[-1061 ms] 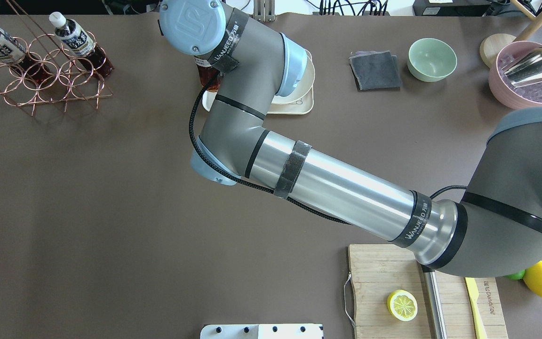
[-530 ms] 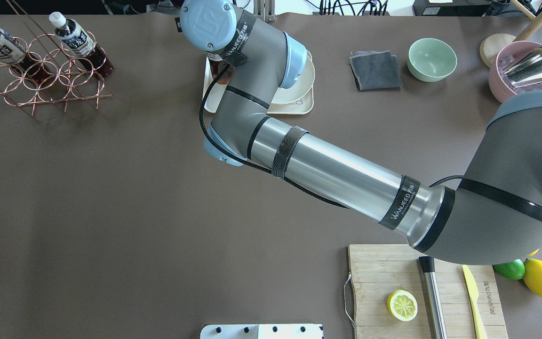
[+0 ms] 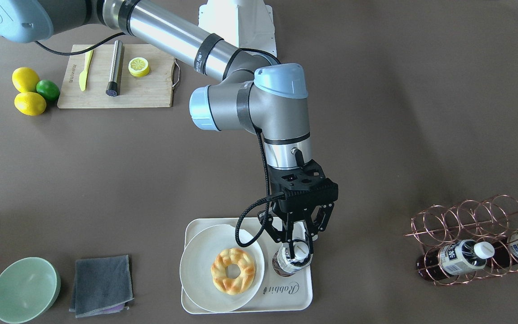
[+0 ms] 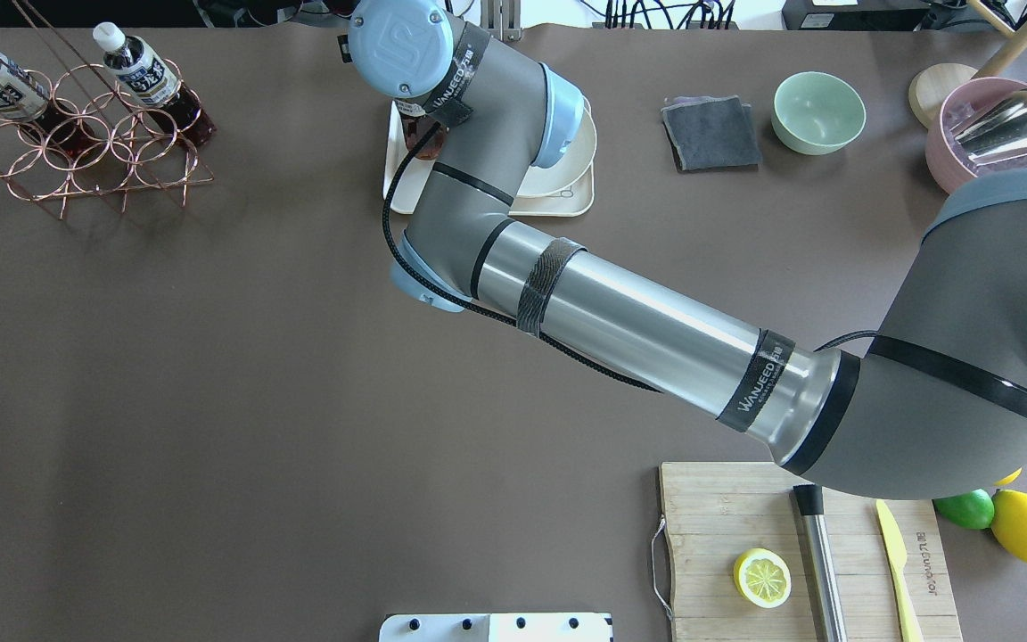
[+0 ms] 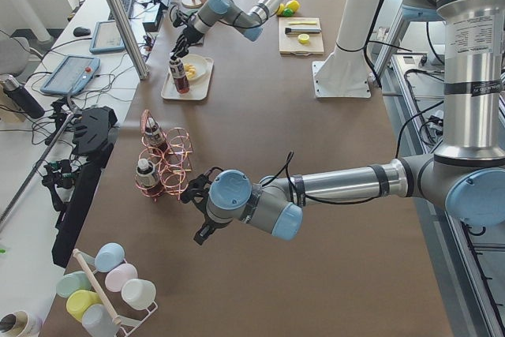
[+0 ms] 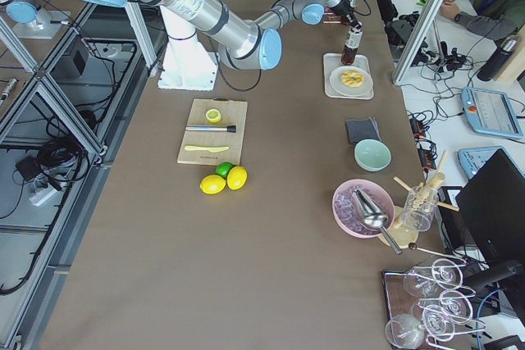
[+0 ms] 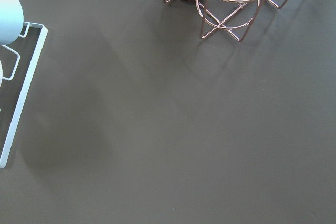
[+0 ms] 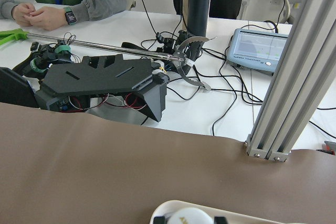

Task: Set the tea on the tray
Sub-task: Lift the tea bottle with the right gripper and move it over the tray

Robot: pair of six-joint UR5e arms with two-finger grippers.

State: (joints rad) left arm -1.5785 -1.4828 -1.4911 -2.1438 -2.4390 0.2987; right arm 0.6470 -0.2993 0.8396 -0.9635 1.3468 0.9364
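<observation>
The tea (image 3: 287, 265), a small bottle of dark liquid with a white cap, stands upright on the cream tray (image 3: 286, 298) beside the plate. My right gripper (image 3: 298, 248) comes down from above and is shut on the bottle's cap and neck. From overhead the wrist hides most of the tea (image 4: 425, 143) at the left end of the tray (image 4: 558, 203). The right wrist view shows the white cap (image 8: 184, 217) between dark pads at its bottom edge, and mostly the desk beyond the table. My left gripper (image 5: 197, 212) hovers near the copper rack; it is open.
A round plate (image 3: 196, 256) with a doughnut (image 3: 233, 270) fills the tray's other side. A copper rack (image 3: 466, 225) holds two more bottles. A green bowl (image 3: 24, 289), grey cloth (image 3: 101, 285), cutting board (image 3: 146, 92) with half a lemon, and loose lemons (image 3: 29, 102) lie around.
The right arm carried the bottle from beside the tray's left edge to over the tray, then barely moved in the last half second.
</observation>
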